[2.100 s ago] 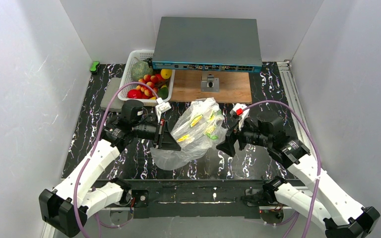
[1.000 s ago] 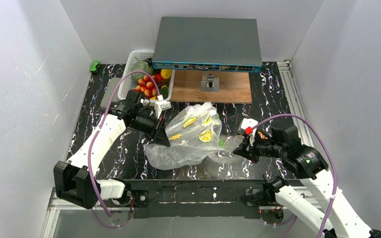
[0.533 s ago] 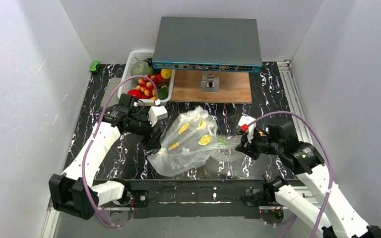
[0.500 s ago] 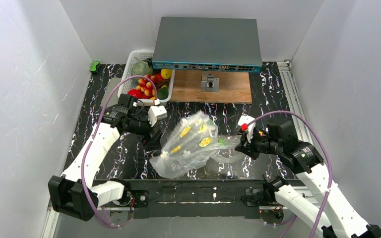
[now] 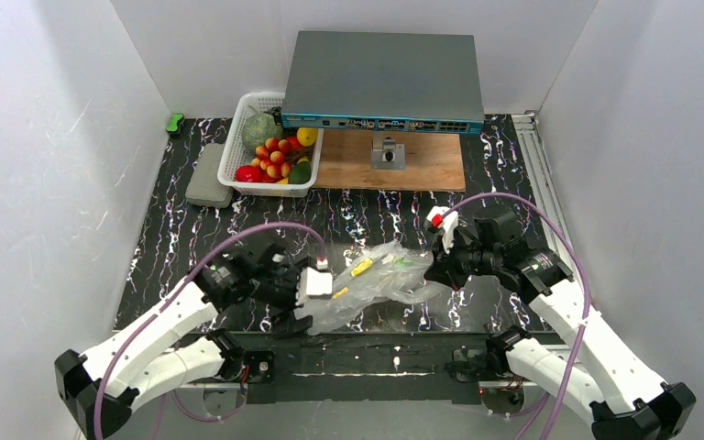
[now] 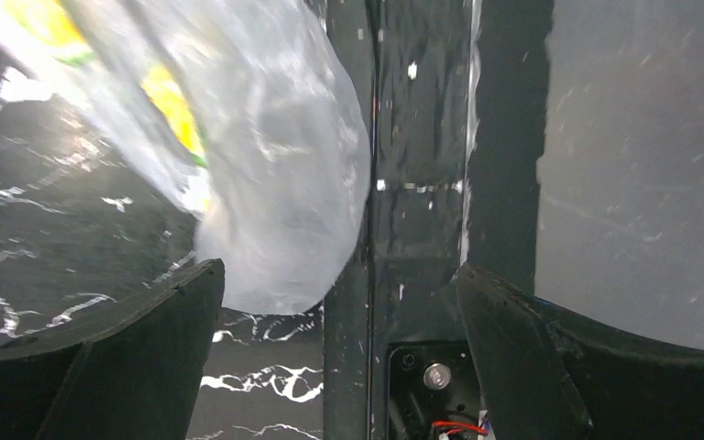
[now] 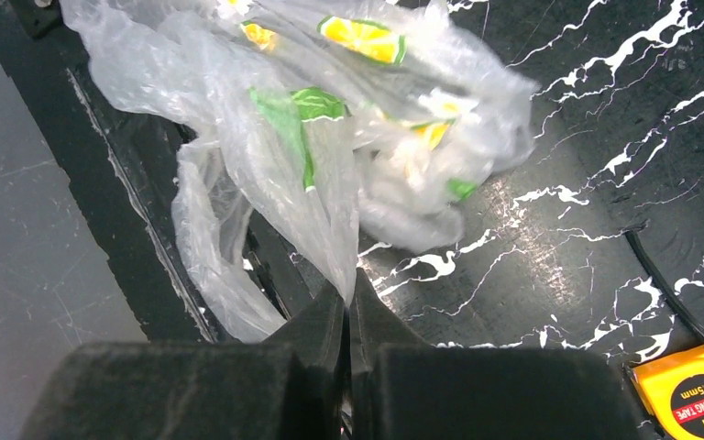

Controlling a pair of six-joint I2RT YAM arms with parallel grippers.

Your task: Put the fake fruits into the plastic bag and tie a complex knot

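Right gripper (image 7: pixel 348 291): fingers clenched tight on a twisted fold of the thin, crinkly clear plastic bag (image 7: pixel 330 119), which is printed with yellow lemon slices and green leaves. From that pinch the film fans out toward 12 o'clock, crumpled and flat, with nothing bulging inside it. Left gripper (image 6: pixel 339 270): fingers flung wide, released, gripping nothing. The bag's pale rounded end (image 6: pixel 275 183) sits blurred just ahead of the gap.

From above, the plastic bag (image 5: pixel 376 280) sprawls low at 6 o'clock on the black marbled table (image 5: pixel 174 247), between the two grippers. The glossy red, orange, yellow and green fake fruits (image 5: pixel 275 160) are well apart from it, heaped in the white lattice basket (image 5: pixel 238 151) at 11 o'clock.

Half a second ago the left gripper (image 5: pixel 302 307) stood at the bag's 10 o'clock. Now it is down at the bag's 8 o'clock by the near edge, and the bag, puffed up then, has slumped flat. The right gripper (image 5: pixel 435 266) has swung in closer.

Only the right wrist view catches a yellow tape measure (image 7: pixel 697 394) at its 5 o'clock corner. The left wrist view shows the bag's end reaching the table's near rail.
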